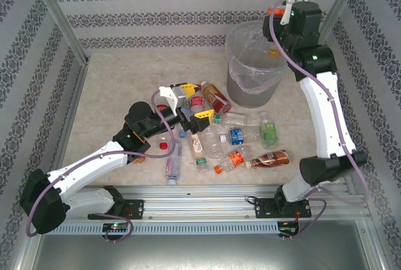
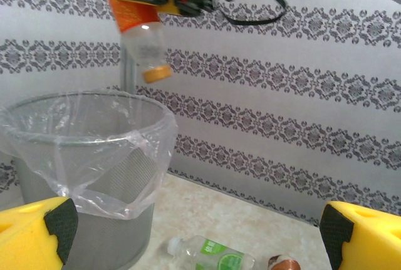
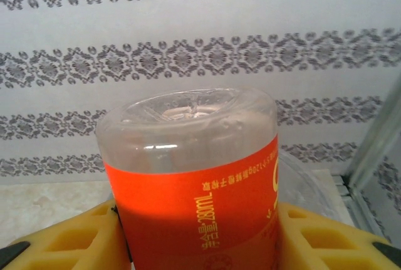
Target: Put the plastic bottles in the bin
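Beige tabletop (image 1: 113,94) between patterned walls (image 1: 188,7) carries scattered small clear plastic bottles (image 1: 235,136) near the tall round translucent grey bin (image 1: 250,91) with clear liner (image 2: 147,157). I record my right gripper (image 3: 200,232) pinched on an orange-labelled clear bottle (image 3: 194,176), cap down, above the bin's mouth. My left gripper (image 1: 188,104) stands spread wide above the scattered bottles, empty.

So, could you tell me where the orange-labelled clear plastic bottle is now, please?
The orange-labelled bottle hangs cap-down in the right claw, top of the left wrist view, above the bag-lined translucent grey bin.
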Controlling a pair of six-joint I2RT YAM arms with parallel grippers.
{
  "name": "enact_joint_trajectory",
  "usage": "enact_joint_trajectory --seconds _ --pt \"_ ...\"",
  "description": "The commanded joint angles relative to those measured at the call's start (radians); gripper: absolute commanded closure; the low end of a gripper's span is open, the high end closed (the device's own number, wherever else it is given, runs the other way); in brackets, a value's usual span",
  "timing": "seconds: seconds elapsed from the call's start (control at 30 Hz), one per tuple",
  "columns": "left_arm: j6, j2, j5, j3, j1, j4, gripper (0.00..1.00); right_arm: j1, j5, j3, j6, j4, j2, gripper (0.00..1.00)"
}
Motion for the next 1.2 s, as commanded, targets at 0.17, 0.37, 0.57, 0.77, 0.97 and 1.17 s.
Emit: enact_joint_trajectory --seconds 0.17,0.37,0.57,0.77,0.97,1.17 --pt "0.041 -0.034 0.022 0.014 -0.01 -0.044 0.0 -0.017 -0.152 0.15 0.011 -0.094 0.207 0.54" --pt "0.057 -0.032 -0.016 0.014 -0.01 -0.089 0.0 -0.033 -0.192 0.172 0.025 -0.176 0.286 0.55" --pt "0.048 -0.024 -0.036 0.043 -0.01 -0.169 0.0 -0.055 -0.199 0.207 0.037 -0.279 0.365 0.55" --pt "0.052 -0.033 -0.052 0.041 -0.01 -0.192 0.0 -0.075 -0.213 0.233 0.049 -0.343 0.436 0.54" --pt "0.066 -0.03 -0.077 0.057 -0.012 -0.239 0.0 -0.083 -0.187 0.293 0.054 -0.435 0.511 0.53" --pt "0.062 -0.016 -0.093 0.081 -0.012 -0.294 0.0 -0.088 -0.175 0.293 0.057 -0.462 0.534 0.47"
